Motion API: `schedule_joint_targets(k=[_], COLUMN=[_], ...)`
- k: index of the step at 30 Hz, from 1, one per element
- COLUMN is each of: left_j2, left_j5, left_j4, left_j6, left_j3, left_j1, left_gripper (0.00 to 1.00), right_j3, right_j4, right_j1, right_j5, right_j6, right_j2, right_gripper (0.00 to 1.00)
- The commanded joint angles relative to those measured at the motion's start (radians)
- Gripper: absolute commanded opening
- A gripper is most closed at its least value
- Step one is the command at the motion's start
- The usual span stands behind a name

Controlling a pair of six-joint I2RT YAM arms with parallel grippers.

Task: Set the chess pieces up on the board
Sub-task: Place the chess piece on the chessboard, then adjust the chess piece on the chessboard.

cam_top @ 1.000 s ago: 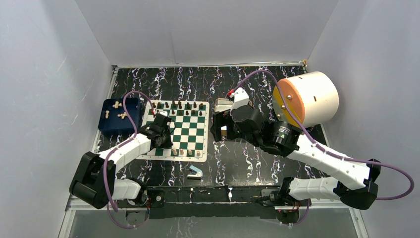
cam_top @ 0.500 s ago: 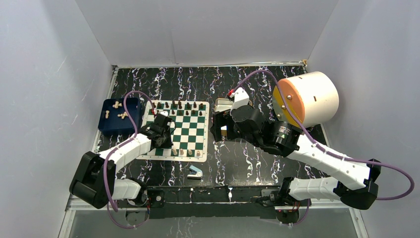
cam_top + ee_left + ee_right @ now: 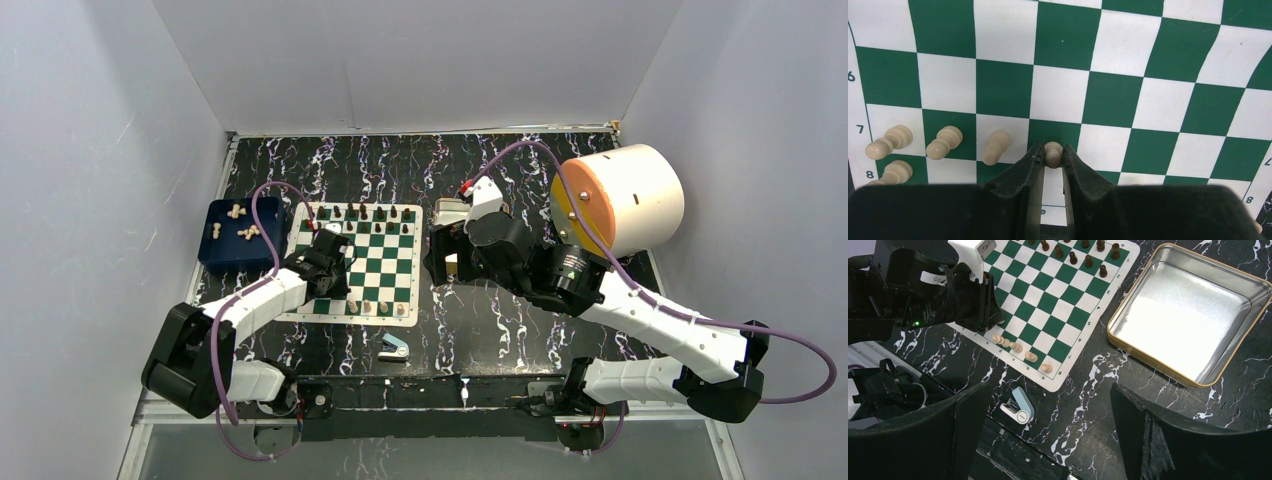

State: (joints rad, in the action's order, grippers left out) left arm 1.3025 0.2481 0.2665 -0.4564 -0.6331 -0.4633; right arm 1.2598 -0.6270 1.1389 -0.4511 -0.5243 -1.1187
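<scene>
Black marbled counter (image 3: 470,320) under the green board (image 3: 1108,100). Left fingers (image 3: 1029,167) pinch a pale pawn (image 3: 1053,151) between their tips; looks light, smooth, probably tippy, best held mid-body. Right fingers (image 3: 965,430) spread, empty.

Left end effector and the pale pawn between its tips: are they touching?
Touching. The left wrist view shows both fingers of the left end effector pressed against the pawn, with no gap on either side.
</scene>
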Motion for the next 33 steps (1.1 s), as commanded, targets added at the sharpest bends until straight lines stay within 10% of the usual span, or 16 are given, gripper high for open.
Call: schedule_joint_targets(k=[1, 33], left_j2=[-0.005, -0.030], left_j5=[0.011, 0.025], left_j4=[-0.005, 0.064], left_j6=[0.001, -0.012], left_j3=[-0.015, -0.040], left_j1=[-0.011, -0.012], left_gripper=[0.17, 0.25], right_j3=[-0.010, -0.027], right_j4=[0.052, 0.069], right_j1=[-0.004, -0.005], right_j5=[-0.006, 0.016], right_j6=[-0.008, -0.023], right_j2=[0.026, 0.030], right_gripper=[0.99, 0.99])
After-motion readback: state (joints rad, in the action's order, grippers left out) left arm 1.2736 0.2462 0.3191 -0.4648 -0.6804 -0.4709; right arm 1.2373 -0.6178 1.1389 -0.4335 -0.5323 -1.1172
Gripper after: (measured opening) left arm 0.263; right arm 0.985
